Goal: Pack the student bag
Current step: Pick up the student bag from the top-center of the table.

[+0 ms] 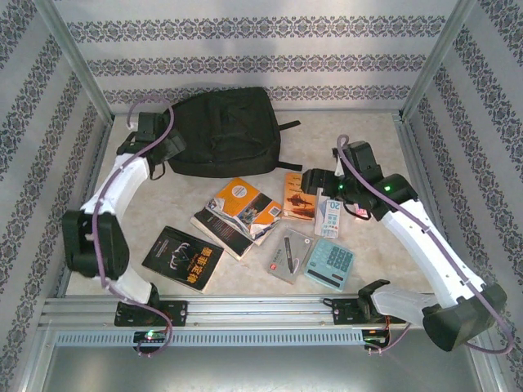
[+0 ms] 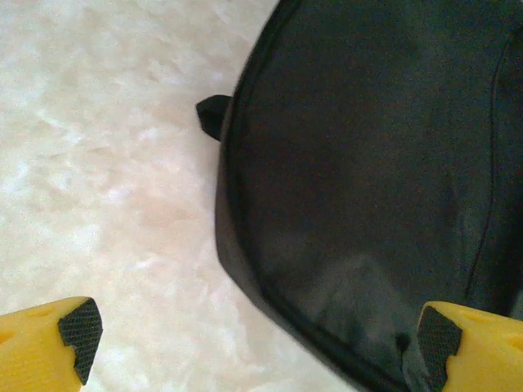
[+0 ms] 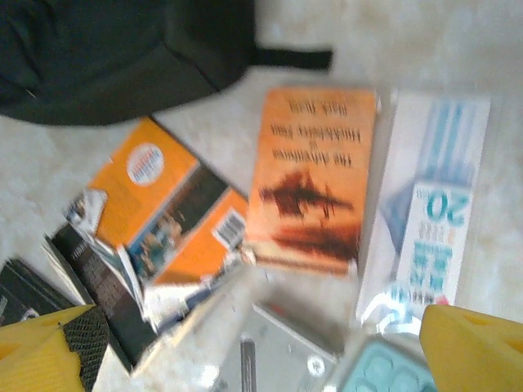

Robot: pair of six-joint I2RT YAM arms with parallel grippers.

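The left gripper [image 2: 253, 339] has its jaws spread wide, the yellow fingers [image 2: 49, 339] with black ribbed pads gripping nothing. Seen from the left wrist, the rounded edge of the student bag [image 2: 368, 163] runs between them; whether a finger touches the fabric cannot be told. The right gripper [image 3: 253, 351] is likewise spread and empty, held over the scattered books. Beneath it lies an orange paperback [image 3: 310, 180] whose blurred title seems to read "The Adventures of Huckleberry Finn". To that book's right is a white packet [image 3: 433, 237] printed with a large "20". To its left, a torn orange-and-black book [image 3: 163, 212] with a barcode tops a small stack. In the top view, the bag [image 1: 225, 135] lies flat at the far left-centre of the table, two straps poking out to the right, with the left gripper [image 1: 155, 135] at its left edge and the right gripper [image 1: 315, 180] well apart from it. Nearer the arms lie a black-covered book [image 1: 183, 259] with gold lettering too small to read, a pen pack [image 1: 290, 255] and a pale blue calculator [image 1: 329, 264]. The table [image 1: 368, 139] is pale and marbled, edged in front by a metal rail [image 1: 245, 309]. Wallpaper [image 1: 245, 65] in bands of dark floral pattern on white closes in three sides, behind aluminium posts [image 1: 78, 61].
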